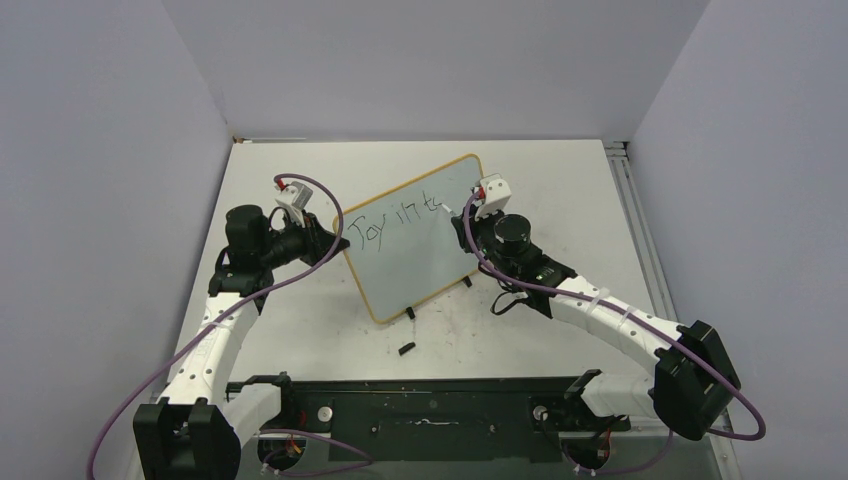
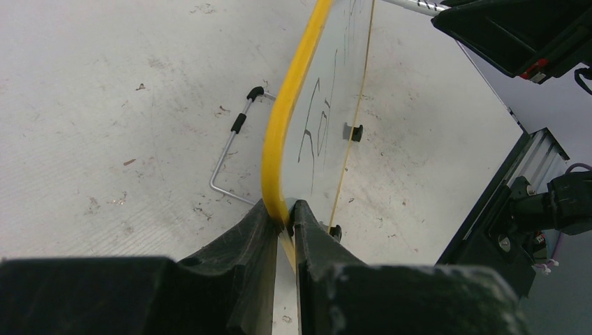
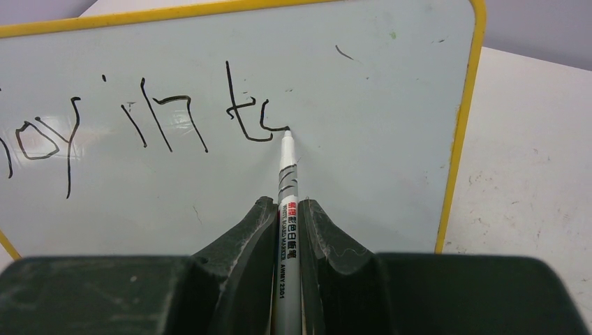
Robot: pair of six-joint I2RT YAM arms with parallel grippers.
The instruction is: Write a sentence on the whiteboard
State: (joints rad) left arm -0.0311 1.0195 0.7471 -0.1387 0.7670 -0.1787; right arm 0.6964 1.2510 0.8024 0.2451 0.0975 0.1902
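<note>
The whiteboard stands tilted on the table, with a yellow frame around its pale face. My left gripper is shut on the frame at the board's left edge. The right gripper is shut on a white marker. The marker's tip touches the board at the end of the writing. The sentence reads roughly "Joy in to" in black strokes. It also shows edge-on as the sentence in the left wrist view.
A small black cap lies on the table in front of the board. Two black clip feet sit under the board. A bent wire stand rests behind it. A black base rail runs along the near edge.
</note>
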